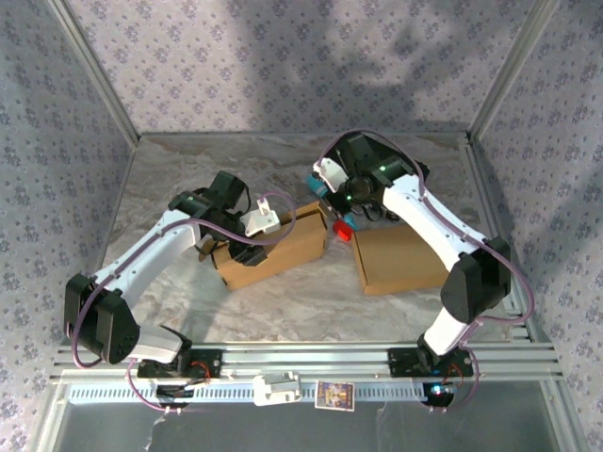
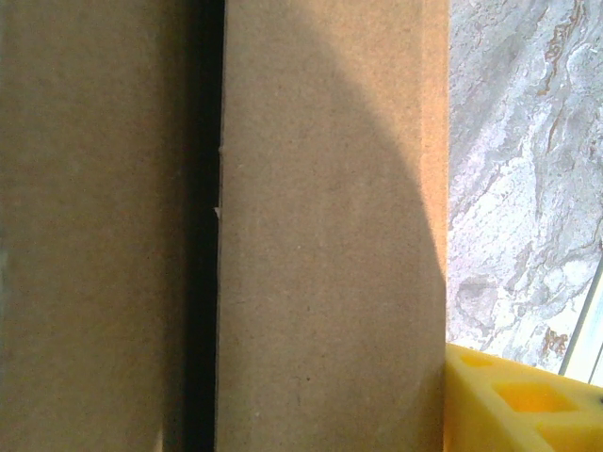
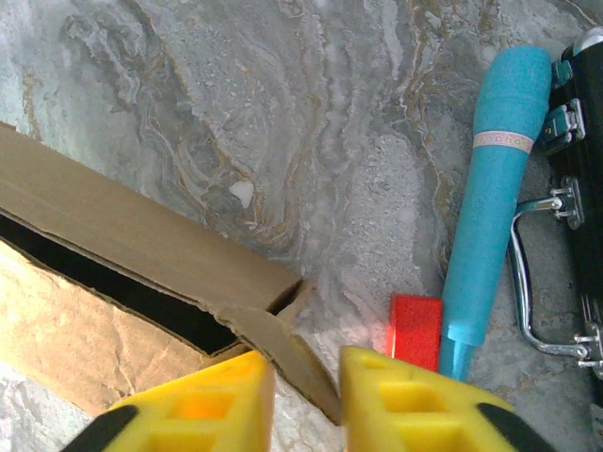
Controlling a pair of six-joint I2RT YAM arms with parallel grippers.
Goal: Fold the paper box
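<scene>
The brown paper box (image 1: 273,250) lies mid-table, its top flaps partly down and a dark slit between them (image 3: 113,282). My left gripper (image 1: 252,243) is down on the box's top. In the left wrist view cardboard panels (image 2: 330,235) fill most of the frame, flush against one yellow finger (image 2: 523,400); the other finger is hidden. My right gripper (image 3: 306,405) is at the box's right end (image 1: 325,231). Its yellow fingers (image 3: 198,410) stand close together with the torn end flap (image 3: 301,363) slanting across the narrow gap, touching both.
A flat cardboard piece (image 1: 400,259) lies right of the box under the right arm. A teal cylinder (image 3: 495,188), a small red block (image 3: 415,330) and a black case with a metal handle (image 3: 575,188) sit just right of my right gripper. Patterned walls enclose the marble table (image 1: 283,165).
</scene>
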